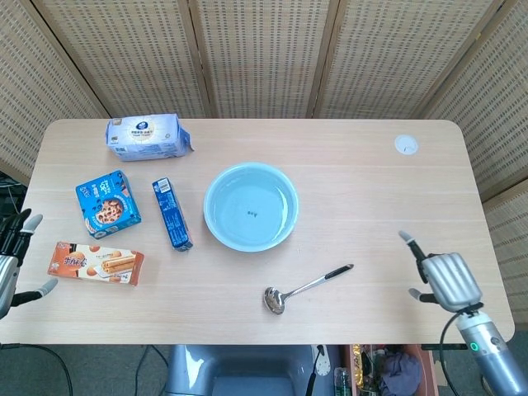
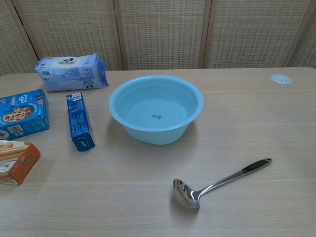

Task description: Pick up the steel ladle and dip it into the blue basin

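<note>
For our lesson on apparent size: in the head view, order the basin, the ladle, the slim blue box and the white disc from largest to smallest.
1. basin
2. ladle, by length
3. slim blue box
4. white disc

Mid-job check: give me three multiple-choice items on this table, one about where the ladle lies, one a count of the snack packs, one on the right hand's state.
1. The steel ladle lies:
A. inside the blue basin
B. on the table, nearer the robot than the basin
C. on a snack box

2. Snack packs left of the basin:
A. two
B. three
C. six

3. The right hand:
A. grips the ladle
B. rests in the basin
C. holds nothing, apart from the ladle

Key: B, the ladle lies flat on bare wood; B, three snack packs show; C, bare table separates hand and handle.
</note>
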Action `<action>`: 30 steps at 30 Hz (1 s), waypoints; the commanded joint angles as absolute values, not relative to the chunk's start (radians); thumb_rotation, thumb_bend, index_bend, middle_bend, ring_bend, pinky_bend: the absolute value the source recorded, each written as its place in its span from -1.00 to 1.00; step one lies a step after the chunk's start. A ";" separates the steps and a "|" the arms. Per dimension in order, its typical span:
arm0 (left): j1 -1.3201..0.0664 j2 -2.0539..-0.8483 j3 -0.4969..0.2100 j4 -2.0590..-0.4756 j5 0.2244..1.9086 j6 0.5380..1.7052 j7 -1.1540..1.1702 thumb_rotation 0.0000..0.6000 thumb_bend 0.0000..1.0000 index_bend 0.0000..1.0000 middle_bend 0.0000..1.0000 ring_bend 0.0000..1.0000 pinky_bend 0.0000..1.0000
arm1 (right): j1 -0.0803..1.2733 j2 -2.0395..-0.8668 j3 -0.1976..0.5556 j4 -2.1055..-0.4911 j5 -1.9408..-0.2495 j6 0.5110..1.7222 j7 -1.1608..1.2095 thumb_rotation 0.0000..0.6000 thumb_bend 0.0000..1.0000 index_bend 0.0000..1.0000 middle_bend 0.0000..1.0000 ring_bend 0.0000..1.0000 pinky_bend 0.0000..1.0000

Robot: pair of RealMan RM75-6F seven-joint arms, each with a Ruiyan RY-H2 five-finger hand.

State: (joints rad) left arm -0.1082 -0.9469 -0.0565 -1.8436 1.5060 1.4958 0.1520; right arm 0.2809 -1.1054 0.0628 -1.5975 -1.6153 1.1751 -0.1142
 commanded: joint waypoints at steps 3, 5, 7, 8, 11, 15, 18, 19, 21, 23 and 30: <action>-0.127 -0.952 -0.074 -1.843 1.465 1.464 0.160 1.00 -1.00 -1.00 -1.00 -1.00 -1.00 | 0.427 -1.198 0.021 -1.475 -1.714 1.003 -0.126 1.00 -0.90 -0.73 0.61 0.48 1.00; -0.133 -0.953 -0.077 -1.843 1.456 1.455 0.163 1.00 -1.00 -1.00 -1.00 -1.00 -1.00 | 0.458 -1.237 0.018 -1.433 -1.728 0.973 -0.136 1.00 -0.87 -0.64 0.65 0.52 1.00; -0.136 -0.954 -0.080 -1.843 1.448 1.449 0.167 1.00 -1.00 -1.00 -1.00 -1.00 -1.00 | 0.483 -1.274 0.018 -1.393 -1.730 0.947 -0.142 1.00 -0.80 -0.57 0.69 0.56 1.00; -0.138 -0.955 -0.080 -1.843 1.446 1.447 0.167 1.00 -1.00 -1.00 -1.00 -1.00 -1.00 | 0.492 -1.288 0.017 -1.378 -1.730 0.936 -0.146 1.00 -0.75 -0.54 0.70 0.57 1.00; -0.140 -0.956 -0.082 -1.842 1.440 1.443 0.168 1.00 -1.00 -1.00 -1.00 -1.00 -1.00 | 0.516 -1.333 0.012 -1.330 -1.732 0.910 -0.166 1.00 -0.62 -0.50 0.71 0.59 1.00; -0.144 -0.956 -0.083 -1.840 1.433 1.436 0.168 1.00 -1.00 -1.00 -1.00 -1.00 -1.00 | 0.533 -1.384 0.014 -1.285 -1.712 0.879 -0.203 1.00 -0.57 -0.46 0.71 0.59 1.00; -0.145 -0.956 -0.083 -1.840 1.432 1.435 0.166 1.00 -1.00 -1.00 -1.00 -1.00 -1.00 | 0.541 -1.415 0.017 -1.266 -1.693 0.872 -0.208 1.00 -0.57 -0.42 0.71 0.59 1.00; -0.145 -0.956 -0.084 -1.840 1.433 1.436 0.166 1.00 -1.00 -1.00 -1.00 -1.00 -1.00 | 0.544 -1.423 0.018 -1.261 -1.691 0.872 -0.209 1.00 -0.57 -0.41 0.71 0.59 1.00; -0.144 -0.956 -0.083 -1.841 1.434 1.437 0.166 1.00 -1.00 -1.00 -1.00 -1.00 -1.00 | 0.550 -1.439 0.017 -1.252 -1.688 0.872 -0.210 1.00 -0.57 -0.40 0.71 0.59 1.00; -0.145 -0.956 -0.081 -1.841 1.434 1.436 0.167 1.00 -1.00 -1.00 -1.00 -1.00 -1.00 | 0.558 -1.454 0.017 -1.243 -1.685 0.871 -0.213 1.00 -0.57 -0.38 0.71 0.59 1.00; -0.148 -0.960 -0.081 -1.841 1.429 1.431 0.174 1.00 -1.00 -1.00 -1.00 -1.00 -1.00 | 0.584 -1.495 0.021 -1.226 -1.661 0.850 -0.222 1.00 -0.57 -0.25 0.71 0.59 1.00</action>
State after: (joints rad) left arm -0.1475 -0.9595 -0.0806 -1.8411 1.4300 1.4310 0.1732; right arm 0.5805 -1.4907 0.0191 -1.2286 -1.6654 0.8528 -0.2216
